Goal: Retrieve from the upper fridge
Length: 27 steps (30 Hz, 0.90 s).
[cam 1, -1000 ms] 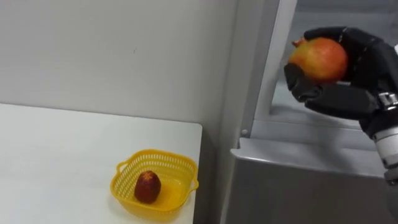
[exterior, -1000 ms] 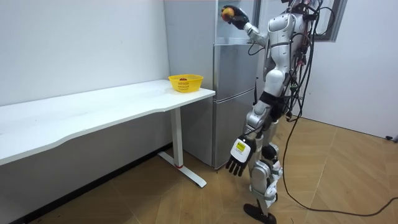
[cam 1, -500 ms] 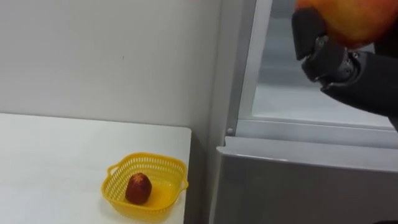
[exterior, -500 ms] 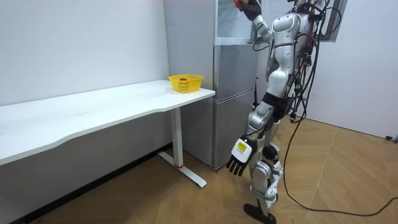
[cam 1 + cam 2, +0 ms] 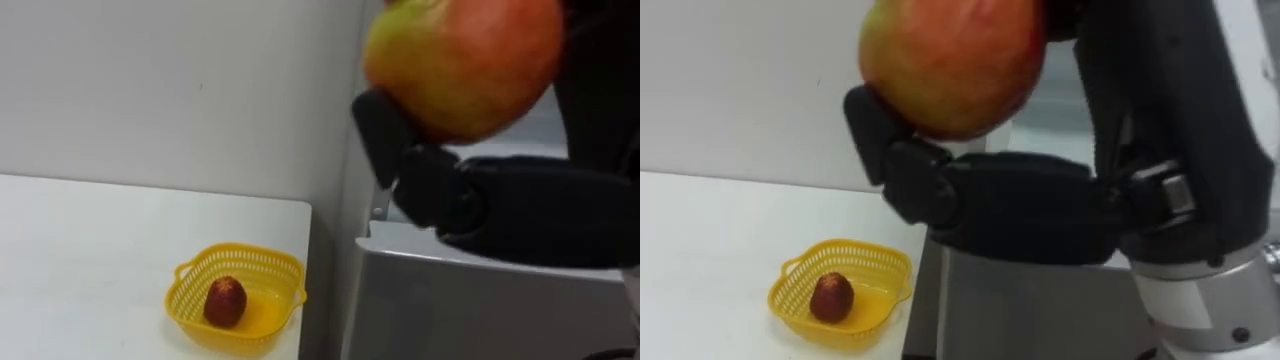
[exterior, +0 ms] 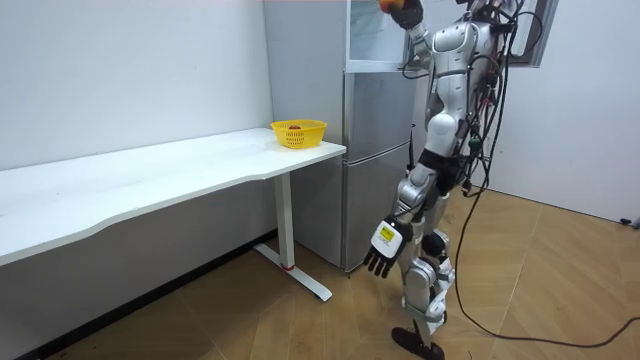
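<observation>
Left eye view | right hand [image 5: 520, 210] holds red fruit [image 5: 460, 65] tight | fruit came closer, out of fridge [image 5: 480, 310] | maybe basket [image 5: 238, 254] next

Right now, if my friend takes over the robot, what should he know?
Right hand: shut on the red-yellow fruit, held high by the upper part of the fridge.
Left hand: open and empty, hanging by the leg.
Yellow basket: at the corner of the table, with a small dark-red fruit inside.
Done: fruit grasped.
Left: probably lower it into the basket.
</observation>
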Motion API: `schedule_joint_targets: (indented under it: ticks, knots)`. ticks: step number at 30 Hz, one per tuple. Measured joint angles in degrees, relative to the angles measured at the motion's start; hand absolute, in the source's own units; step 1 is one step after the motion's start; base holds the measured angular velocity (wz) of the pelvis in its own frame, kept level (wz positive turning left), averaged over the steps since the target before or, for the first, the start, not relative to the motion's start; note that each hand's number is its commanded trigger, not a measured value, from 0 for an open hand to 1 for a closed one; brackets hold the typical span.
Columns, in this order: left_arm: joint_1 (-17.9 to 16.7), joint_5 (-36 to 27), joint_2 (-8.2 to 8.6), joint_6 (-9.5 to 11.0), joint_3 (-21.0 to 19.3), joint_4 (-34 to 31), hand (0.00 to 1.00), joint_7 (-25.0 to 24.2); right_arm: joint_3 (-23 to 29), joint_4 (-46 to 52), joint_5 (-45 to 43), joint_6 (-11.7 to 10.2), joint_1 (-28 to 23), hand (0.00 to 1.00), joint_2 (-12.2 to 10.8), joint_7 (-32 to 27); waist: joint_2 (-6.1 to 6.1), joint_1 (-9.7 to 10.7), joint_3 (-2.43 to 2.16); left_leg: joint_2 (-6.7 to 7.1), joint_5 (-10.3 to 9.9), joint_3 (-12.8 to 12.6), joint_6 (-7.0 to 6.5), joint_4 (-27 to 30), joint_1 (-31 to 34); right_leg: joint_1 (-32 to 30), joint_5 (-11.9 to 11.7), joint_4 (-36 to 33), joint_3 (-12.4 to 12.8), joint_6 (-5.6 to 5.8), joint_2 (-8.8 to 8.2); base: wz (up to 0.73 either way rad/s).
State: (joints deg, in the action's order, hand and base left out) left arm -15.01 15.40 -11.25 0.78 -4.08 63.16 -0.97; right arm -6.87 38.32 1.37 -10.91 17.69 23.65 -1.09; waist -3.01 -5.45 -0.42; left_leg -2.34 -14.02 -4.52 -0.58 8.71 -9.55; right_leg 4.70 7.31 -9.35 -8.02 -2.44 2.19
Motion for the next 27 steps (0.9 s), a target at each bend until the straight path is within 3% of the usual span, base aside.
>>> schedule_joint_targets:
  ticks: [5, 11, 14, 22, 25, 27]
  knots:
    - [0.56, -0.07, -0.64, 0.1, 0.11, 0.46, 0.0, -0.99, -4.99, -1.18, -1.79, 0.28, -0.01, 1.0, -1.14, 5.18, -0.35, -1.92, 0.13, -0.18, 0.0, 0.19, 0.0, -0.1, 0.06, 0.0, 0.0, -0.26, 0.04, 0.0, -0.07, 0.03]
    - [0.65, 0.38, -0.84, -0.42, 1.07, 1.27, 0.0, -1.79, -9.07, -2.19, -1.91, 3.37, -0.93, 1.0, -1.67, 10.05, -1.14, -3.54, 0.26, 0.01, 0.01, 0.65, -0.01, -0.07, 0.18, 0.06, 0.01, -0.19, -0.12, 0.01, -0.08, 0.03]
    - [1.21, 0.38, -0.74, -0.78, 1.07, 1.24, 0.0, -1.95, -10.41, -2.2, -3.21, 3.6, -0.96, 1.0, -1.86, 11.94, -1.37, -4.27, 0.3, 0.0, 0.01, 1.1, -0.01, -0.05, 0.27, 0.17, 0.01, -0.15, -0.77, 0.01, -0.08, 0.08]
    - [2.46, 0.31, -1.13, -0.86, 3.88, 1.24, 0.0, -2.13, -14.4, -6.81, -9.65, 4.4, -0.92, 1.0, -3.31, 13.82, -1.56, -5.72, 0.39, 0.06, 0.03, 2.9, 0.03, 0.01, 0.37, 0.6, 0.01, -0.19, -2.31, 0.02, -0.18, 0.1]
    - [2.86, 0.0, -1.71, -0.86, 4.59, 0.98, 0.0, -2.17, -15.72, -9.58, -13.13, 5.08, -0.92, 1.0, -3.35, 13.8, -2.21, -6.56, 0.81, 0.01, 0.07, 3.33, 0.11, 0.0, 0.42, 0.73, 0.05, -0.17, -2.8, 0.08, -0.11, 0.09]
    - [2.97, 0.43, -1.68, -0.96, 4.82, 0.98, 0.0, -2.21, -17.16, -11.31, -14.5, 5.58, -0.92, 1.0, -3.39, 13.83, -2.61, -7.63, 0.84, 0.02, 0.07, 3.4, 0.11, 0.01, 0.76, 0.47, 0.05, -0.08, -3.01, 0.09, -0.09, 0.02]
